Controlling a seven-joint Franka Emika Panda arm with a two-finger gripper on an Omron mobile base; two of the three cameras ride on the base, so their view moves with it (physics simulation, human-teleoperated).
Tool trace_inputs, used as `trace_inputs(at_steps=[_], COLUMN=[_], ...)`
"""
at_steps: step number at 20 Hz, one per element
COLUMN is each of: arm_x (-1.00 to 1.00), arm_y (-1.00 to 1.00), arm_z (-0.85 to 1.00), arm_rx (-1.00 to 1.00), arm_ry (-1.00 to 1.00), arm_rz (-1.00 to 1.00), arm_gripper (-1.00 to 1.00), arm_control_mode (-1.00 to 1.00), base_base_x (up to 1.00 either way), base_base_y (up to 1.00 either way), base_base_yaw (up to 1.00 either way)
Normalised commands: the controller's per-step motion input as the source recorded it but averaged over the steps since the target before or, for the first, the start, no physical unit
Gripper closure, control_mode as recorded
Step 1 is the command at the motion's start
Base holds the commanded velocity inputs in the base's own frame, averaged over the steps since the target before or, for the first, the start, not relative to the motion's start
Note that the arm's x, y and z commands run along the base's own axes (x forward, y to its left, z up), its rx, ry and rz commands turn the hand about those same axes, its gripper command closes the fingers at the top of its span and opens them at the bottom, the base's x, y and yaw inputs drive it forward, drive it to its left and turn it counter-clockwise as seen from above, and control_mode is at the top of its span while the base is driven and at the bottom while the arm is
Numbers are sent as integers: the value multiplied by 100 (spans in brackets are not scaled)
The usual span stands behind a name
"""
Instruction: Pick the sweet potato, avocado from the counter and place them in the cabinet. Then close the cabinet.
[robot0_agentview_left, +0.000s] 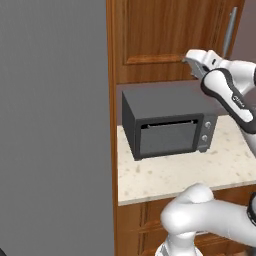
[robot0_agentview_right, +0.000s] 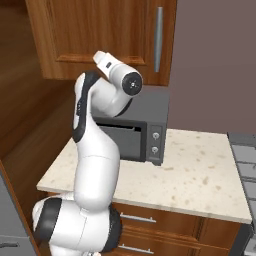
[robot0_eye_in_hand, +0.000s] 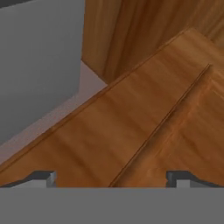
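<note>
**Open gripper close to the wooden cabinet panel**

The hand view looks along the gripper (robot0_eye_in_hand: 111, 178) onto the cabinet (robot0_eye_in_hand: 144, 118). The two dark fingertips (robot0_eye_in_hand: 43, 177) stand at about 7 and 5 o'clock, wide apart, and nothing is between them. The reddish-brown wood covers the frame from the centre to 3 o'clock. A raised panel edge runs as a diagonal line from about 6 o'clock up toward 1 o'clock. At 10 o'clock a flat grey surface (robot0_eye_in_hand: 39, 61) is seen. Between it and the wood lies a narrow pale pinkish strip (robot0_eye_in_hand: 65, 109), going from 9 o'clock toward the centre. The fingertips look very near the wood; whether they touch it cannot be told.
</note>
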Motion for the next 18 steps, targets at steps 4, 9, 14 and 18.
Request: trace_inputs(at_steps=[4,9,14,18], arm_x=[-91,-100,-99,-83], arm_y=[-28,-40,-12,0], arm_z=[38,45,8,0], arm_rx=[-13,-12,-11,-12], arm_ry=[0,0,0,0], arm_rz=[0,0,1,0], arm_gripper=[-100,-100,-100,-100], arm_control_mode=[-100,-100,-100,-100], base_base_x=[0,0,0,0], base_base_y=[0,0,0,0], base_base_yaw=[0,0,0,0])
